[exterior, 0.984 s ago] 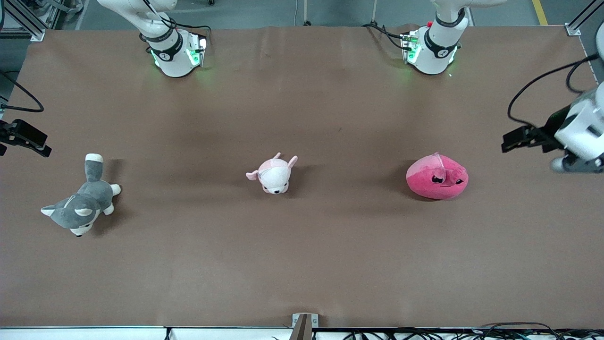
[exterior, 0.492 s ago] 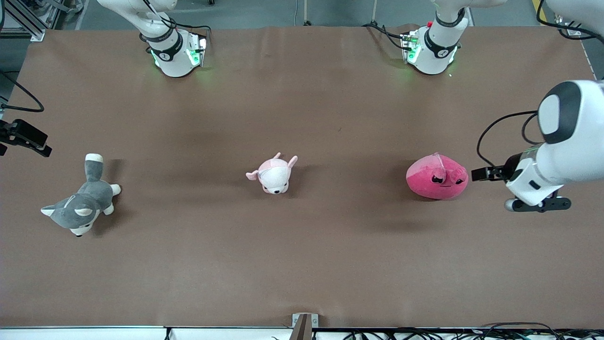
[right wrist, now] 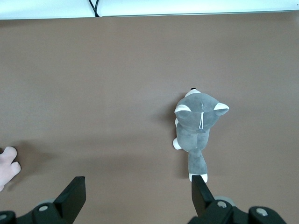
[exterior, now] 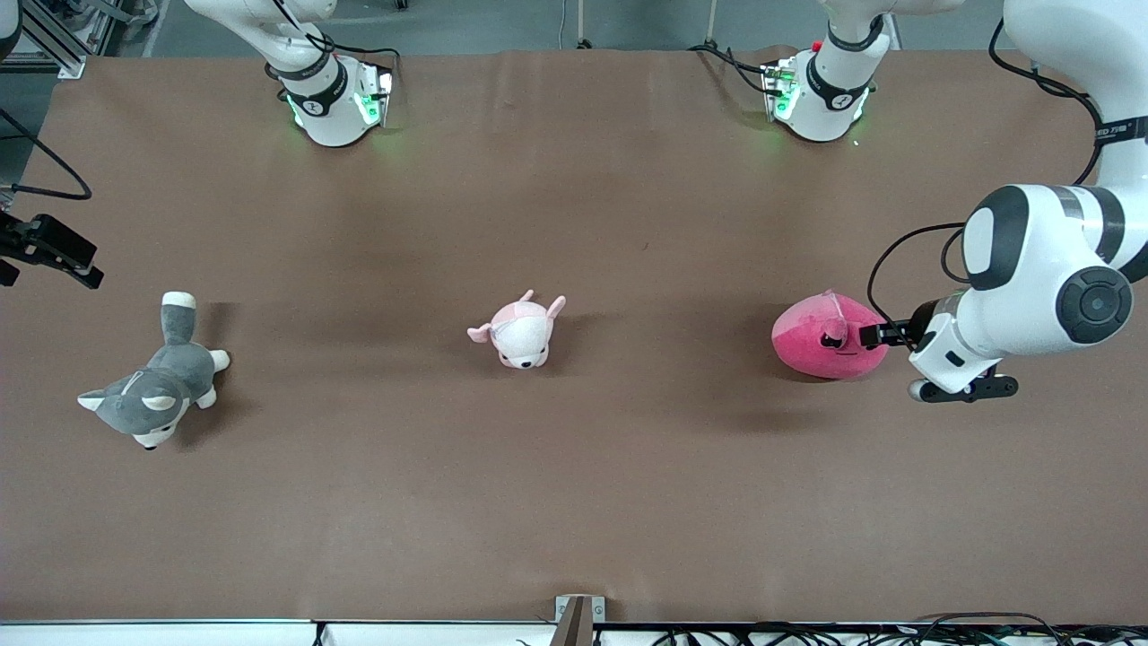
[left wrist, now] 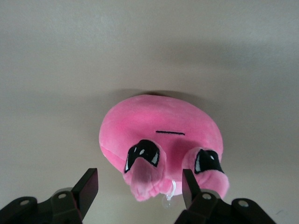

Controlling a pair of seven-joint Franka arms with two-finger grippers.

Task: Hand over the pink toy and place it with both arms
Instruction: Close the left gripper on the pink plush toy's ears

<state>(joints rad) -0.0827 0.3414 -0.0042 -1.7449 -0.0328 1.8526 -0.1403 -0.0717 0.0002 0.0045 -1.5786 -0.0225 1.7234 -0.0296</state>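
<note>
The pink toy (exterior: 830, 336) is a round hot-pink plush blob lying on the brown table toward the left arm's end. It fills the middle of the left wrist view (left wrist: 159, 126), showing dark eyes and small flaps. My left gripper (exterior: 883, 335) is open and still high over the toy's edge. Its fingers appear either side of one flap without touching it (left wrist: 140, 179). My right gripper (exterior: 63, 258) is open and empty. It hangs at the right arm's end of the table, over the bare cloth beside the grey husky's tail (right wrist: 138, 186).
A grey-and-white plush husky (exterior: 152, 390) lies near the right arm's end and also shows in the right wrist view (right wrist: 198, 126). A small pale pink-and-white plush animal (exterior: 520, 332) sits mid-table. The arm bases (exterior: 332, 103) stand along the table's edge farthest from the front camera.
My left arm has swung in from the table's end and come down, bringing its open gripper over the edge of the pink toy. The right gripper has barely shifted. The toys have not moved.
</note>
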